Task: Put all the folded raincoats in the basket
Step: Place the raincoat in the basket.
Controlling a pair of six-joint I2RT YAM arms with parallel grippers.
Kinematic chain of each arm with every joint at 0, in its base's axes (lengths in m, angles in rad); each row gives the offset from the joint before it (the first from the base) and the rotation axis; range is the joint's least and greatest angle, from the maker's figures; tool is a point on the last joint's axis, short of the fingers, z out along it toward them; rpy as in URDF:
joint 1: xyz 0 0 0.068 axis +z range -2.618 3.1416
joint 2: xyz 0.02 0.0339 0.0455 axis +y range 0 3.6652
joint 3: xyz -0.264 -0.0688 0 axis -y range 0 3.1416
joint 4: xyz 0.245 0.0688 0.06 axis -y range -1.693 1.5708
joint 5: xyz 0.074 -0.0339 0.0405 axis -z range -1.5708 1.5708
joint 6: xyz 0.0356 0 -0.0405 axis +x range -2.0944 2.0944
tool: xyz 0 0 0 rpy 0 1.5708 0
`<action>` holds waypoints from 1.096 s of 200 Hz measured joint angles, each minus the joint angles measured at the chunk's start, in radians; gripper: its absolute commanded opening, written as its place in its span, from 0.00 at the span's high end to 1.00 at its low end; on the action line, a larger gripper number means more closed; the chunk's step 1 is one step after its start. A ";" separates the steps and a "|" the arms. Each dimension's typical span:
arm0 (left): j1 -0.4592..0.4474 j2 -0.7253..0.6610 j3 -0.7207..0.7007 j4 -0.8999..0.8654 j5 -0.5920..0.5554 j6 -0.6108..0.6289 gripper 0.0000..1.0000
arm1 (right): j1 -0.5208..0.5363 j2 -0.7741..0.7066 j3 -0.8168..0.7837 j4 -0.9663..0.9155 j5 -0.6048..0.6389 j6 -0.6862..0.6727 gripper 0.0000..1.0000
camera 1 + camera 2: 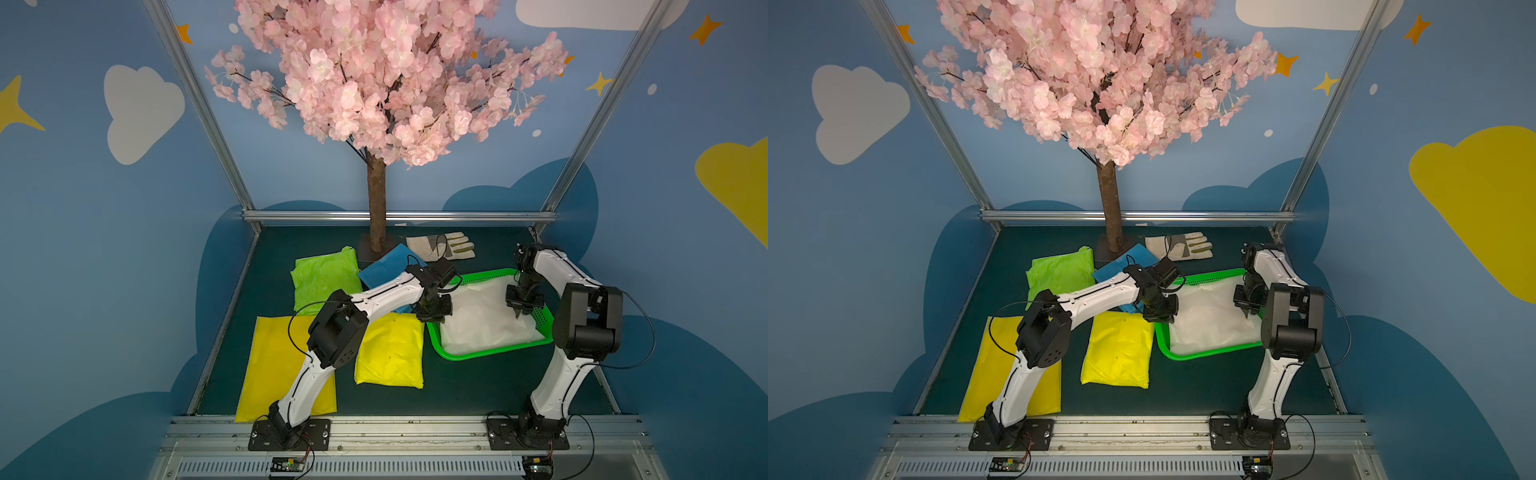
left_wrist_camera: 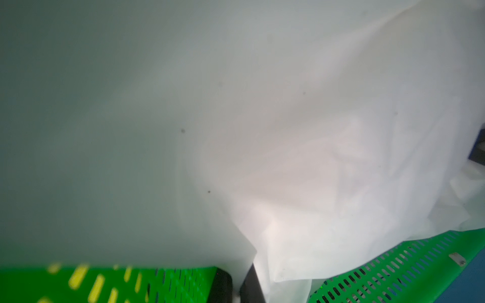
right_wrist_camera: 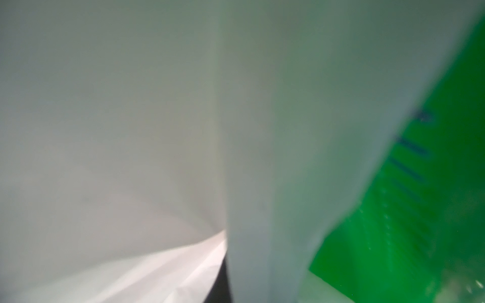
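Your white raincoat (image 1: 482, 322) lay inside the green basket (image 1: 490, 356) and covered most of its bottom, with the cloth rising toward both arms. Your left gripper (image 1: 434, 319) sat at the basket's left edge, jaws together and pinching a fold of the raincoat. Your right gripper (image 1: 518, 312) hung over the raincoat by the basket's right wall. The close, blurred cloth hid its jaws, so you could not tell whether they were apart or together.

The basket (image 1: 542, 320) is bright green with rows of dark slots; the raincoat (image 1: 478, 320) in it is milky white. The counter (image 1: 478, 390) is dark teal. Two yellow bundles (image 1: 390, 353), a lime bundle (image 1: 324, 282) and a blue bundle (image 1: 386, 266) are plain. The glove (image 1: 440, 246) is off-white and grey; the tree (image 1: 386, 83) is pink-blossomed.
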State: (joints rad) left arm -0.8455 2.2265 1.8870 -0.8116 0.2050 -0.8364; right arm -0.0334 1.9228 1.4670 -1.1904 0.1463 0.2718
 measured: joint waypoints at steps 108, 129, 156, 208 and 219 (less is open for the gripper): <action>-0.008 -0.029 0.010 -0.057 -0.013 0.025 0.74 | 0.003 -0.067 0.070 -0.046 0.003 0.009 0.49; -0.008 -0.049 0.007 -0.081 -0.023 0.032 0.85 | 0.003 -0.114 0.117 -0.066 0.013 0.013 0.52; -0.008 -0.068 0.005 -0.091 -0.029 0.039 0.93 | 0.004 -0.155 0.140 -0.065 0.007 0.013 0.66; -0.008 -0.069 0.000 -0.097 -0.038 0.046 0.98 | 0.008 -0.090 0.158 -0.042 -0.016 0.011 0.84; -0.008 -0.070 0.000 -0.097 -0.039 0.047 0.98 | 0.009 -0.069 0.158 -0.029 -0.016 0.011 0.85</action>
State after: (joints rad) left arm -0.8539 2.1563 1.8866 -0.9089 0.1665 -0.7891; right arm -0.0242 1.8534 1.6245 -1.2190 0.1299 0.2825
